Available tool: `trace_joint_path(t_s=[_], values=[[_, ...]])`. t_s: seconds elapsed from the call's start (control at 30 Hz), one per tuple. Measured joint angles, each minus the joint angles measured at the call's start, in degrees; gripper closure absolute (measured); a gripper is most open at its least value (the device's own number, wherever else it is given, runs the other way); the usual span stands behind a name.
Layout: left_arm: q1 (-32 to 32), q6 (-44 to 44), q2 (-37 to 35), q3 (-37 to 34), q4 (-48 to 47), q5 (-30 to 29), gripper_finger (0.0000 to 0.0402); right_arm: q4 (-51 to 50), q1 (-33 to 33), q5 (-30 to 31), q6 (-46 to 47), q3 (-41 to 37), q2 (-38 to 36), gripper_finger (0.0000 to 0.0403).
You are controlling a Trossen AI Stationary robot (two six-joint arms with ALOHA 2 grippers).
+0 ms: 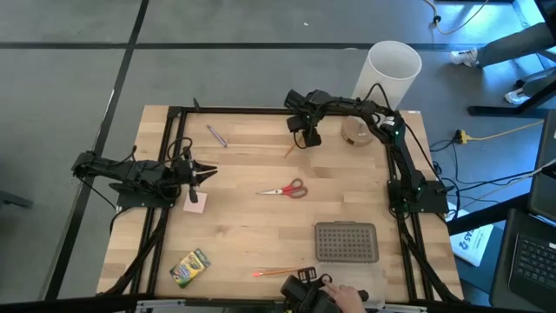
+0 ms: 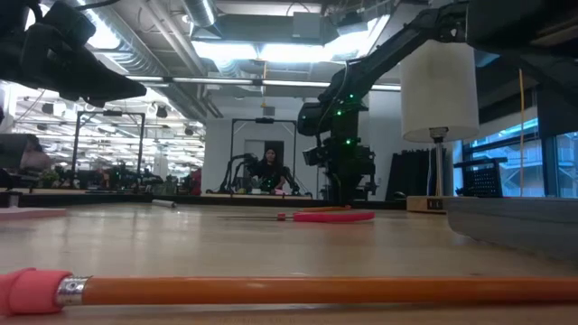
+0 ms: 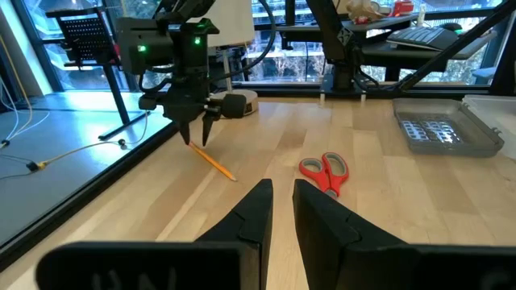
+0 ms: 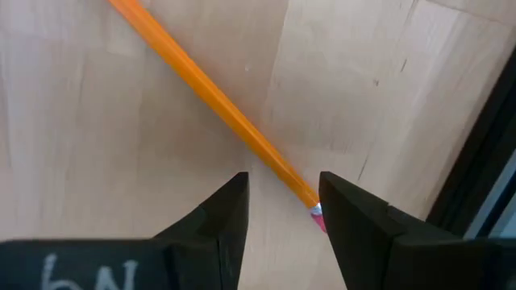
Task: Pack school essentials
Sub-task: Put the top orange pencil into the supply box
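the wooden slatted table (image 1: 261, 226) carries everything here. on its left side the left gripper (image 1: 205, 173) is held well above the boards, its two dark fingers (image 3: 256, 211) parted by a narrow gap with nothing held between them. below, near its tip, lies the small pink square pad (image 1: 195, 203), flat on the wood. nearer the front left corner sits the green-yellow crayon box (image 1: 189, 268), lying at a slant. toward the back left lies the short purple pen (image 1: 216, 136), well apart from the pad.

in the middle of the table the red-handled scissors (image 1: 285, 189) lie flat, blades pointing left, handles to the right. near the front edge the first thin orange pencil (image 1: 274, 272) rests on the boards, its pink eraser end showing large in the low view.

at the back, right of centre, the right gripper (image 1: 305, 137) points straight down over the second thin orange pencil (image 4: 218, 109). its fingers (image 4: 222, 211) stand moderately open on either side of the pencil's eraser end, close to the shaft, holding nothing.

further right, the clear flat box with grey dotted lid (image 1: 347, 243) sits near the front, and the tall white cylinder lamp (image 1: 387, 75) stands at the back right corner.
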Motion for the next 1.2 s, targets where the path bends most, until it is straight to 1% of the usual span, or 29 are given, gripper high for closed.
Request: trace_joint_path(t_s=[0.1,0.17,0.3,0.57,1.2], values=[[0.00,-0.02,-0.02,0.00,0.00,0.00,0.0354,0.48,-0.02,-3.29,-0.01,-0.58,-0.02,0.0249],[-0.02,-0.02,0.00,0.00,0.00,0.02,0.0354,0.90,-0.01,-4.27,-0.03,-1.18,-0.02,0.0249],[0.00,-0.02,-0.02,0.00,0.00,0.02,0.0354,2.90,-0.02,-3.79,-0.09,-2.59,-0.21,0.0249],[0.00,-0.04,0.00,0.00,0.00,0.02,0.0354,2.77,0.04,-3.63,-0.07,-2.60,-0.22,0.0251],[0.00,-0.04,0.00,0.00,0.00,0.02,0.0354,1.74,0.05,-5.19,1.05,-2.71,-0.15,0.0345]])
